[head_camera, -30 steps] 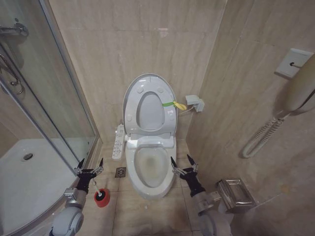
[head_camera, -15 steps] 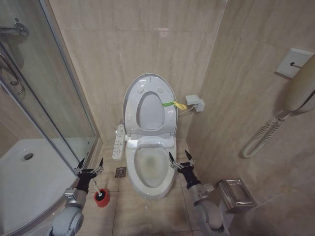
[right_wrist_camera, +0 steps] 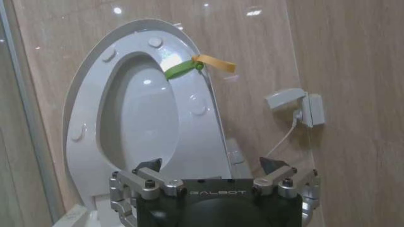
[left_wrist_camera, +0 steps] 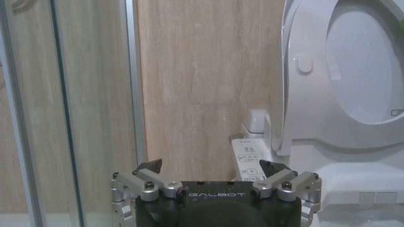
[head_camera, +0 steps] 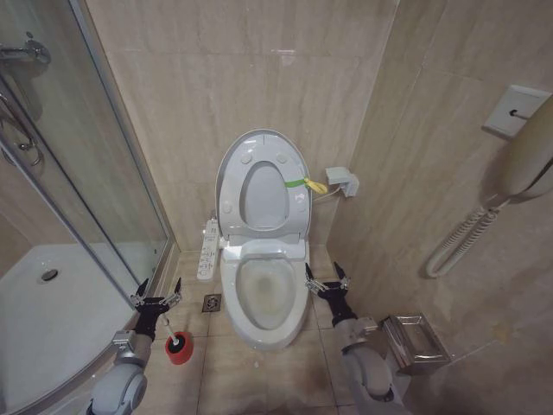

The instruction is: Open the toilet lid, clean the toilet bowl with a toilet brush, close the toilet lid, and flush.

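- Toilet brush [head_camera: 179,344]: stands in its red holder [head_camera: 180,348] on the floor tiles, off the bowl's left side, near the front-left of the toilet base. Black top pokes up out of the red cup; thin white handle visible, so long axis leans up and to the left, toward the left gripper.
- Left gripper [head_camera: 156,296]: fingers spread, nothing in them. Hangs just beside the brush, on the shower side and a bit toward the back wall. Brush lies below and slightly toward the bowl from it. Clearly the nearer arm; my read is the pickup falls to this one, coming down from above.
- Right gripper [head_camera: 327,282]: also spread, empty, low by the bowl's right rim, between bowl and side wall. Toilet sits between it and the brush, so well apart.
- Toilet lid [head_camera: 262,183]: already up, leaning on the back wall w/ the seat ring; green-yellow strap [head_camera: 306,183] at its right edge. Opening step looks done.
- Toilet bowl [head_camera: 263,294]: open, floor-standing, centre of the nook.
- Button panel [left_wrist_camera: 251,162]: long white strip at the bowl's left rear, ahead of the left gripper in the left wrist view.
- Floor: beige tiles, small drain [head_camera: 212,303] between holder and bowl.
- Room: tight. Glass shower door [head_camera: 104,181] close on the left, tiled wall w/ phone handset [head_camera: 527,160] and metal paper holder [head_camera: 415,341] on the right. Little side room for the left arm.
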